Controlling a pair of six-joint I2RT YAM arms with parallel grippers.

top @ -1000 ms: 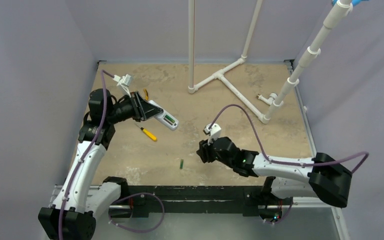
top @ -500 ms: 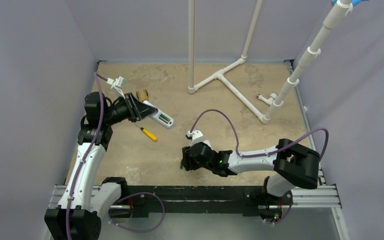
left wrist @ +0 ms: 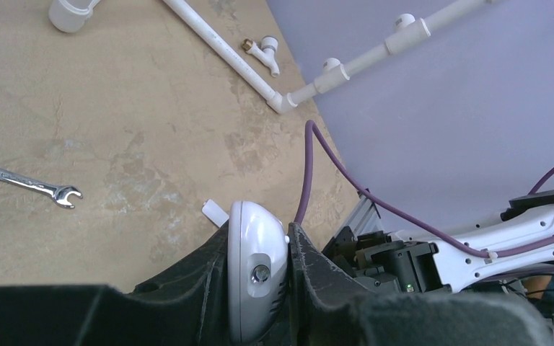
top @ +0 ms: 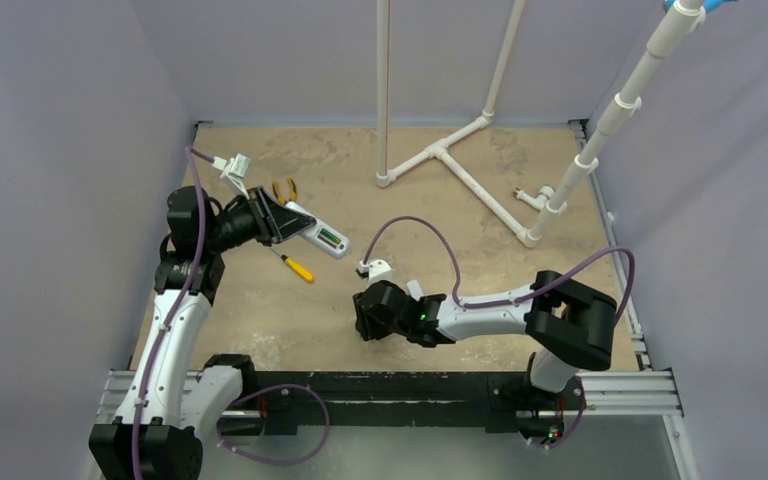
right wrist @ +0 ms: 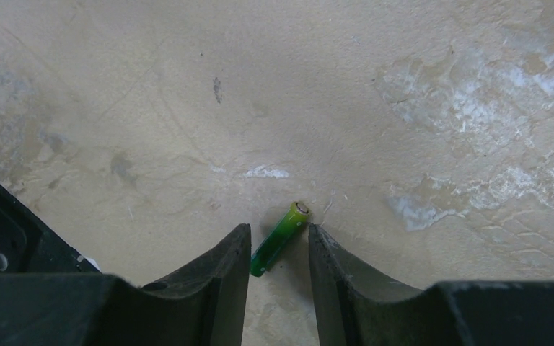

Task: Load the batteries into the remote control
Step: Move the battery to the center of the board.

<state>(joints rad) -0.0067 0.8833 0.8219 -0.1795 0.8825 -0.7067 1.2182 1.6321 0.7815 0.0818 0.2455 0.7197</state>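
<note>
1. Green battery lies on the tan table between the right gripper's parted jaws, untouched.
2. Left gripper clamps the remote at the far left.
3. Nearby: wrench, screwdriver, pliers and, farther back, pipes.

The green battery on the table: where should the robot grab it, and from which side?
Pinch the battery mid-barrel, coming from above: it lies flat on the table, a thin cylinder. The right tool straddles it, open; it sits askew, so twist slightly.

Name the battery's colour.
Green, yellower toward its tip: the battery, best in the right wrist view.
</note>
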